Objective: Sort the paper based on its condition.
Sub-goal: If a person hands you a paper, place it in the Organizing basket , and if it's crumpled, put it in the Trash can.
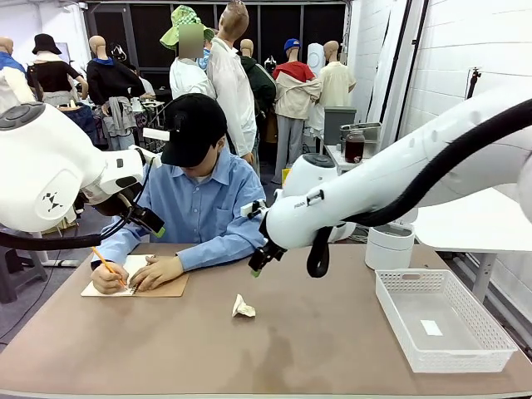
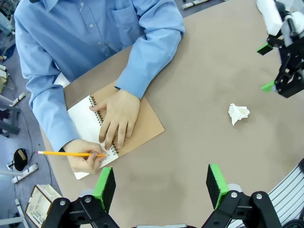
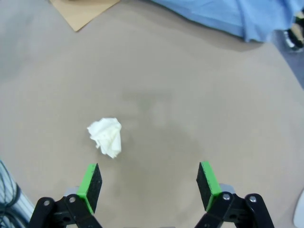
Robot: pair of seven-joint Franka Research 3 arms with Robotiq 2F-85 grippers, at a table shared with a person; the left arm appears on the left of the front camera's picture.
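A crumpled ball of white paper [image 1: 243, 307] lies on the brown table, near its middle; the wrist views show the same paper ball [image 2: 238, 113] [image 3: 106, 136]. My right gripper [image 1: 257, 266] [image 2: 266, 67] hangs open above the table just behind the ball. In its own view the right gripper [image 3: 149, 183] has nothing between its green pads, and the ball lies a little beyond the left pad. My left gripper [image 1: 155, 226] [image 2: 161, 186] is open and empty, high over the person's notebook [image 2: 114, 128]. The person writes on its open page with a pencil [image 2: 66, 153].
A white mesh basket [image 1: 465, 359] stands at the right of the table, with a tiny white tag [image 1: 431, 327] lying in it. A white cylinder [image 1: 389, 247] stands behind it. The person's arms and the notebook [image 1: 162, 288] take up the far left.
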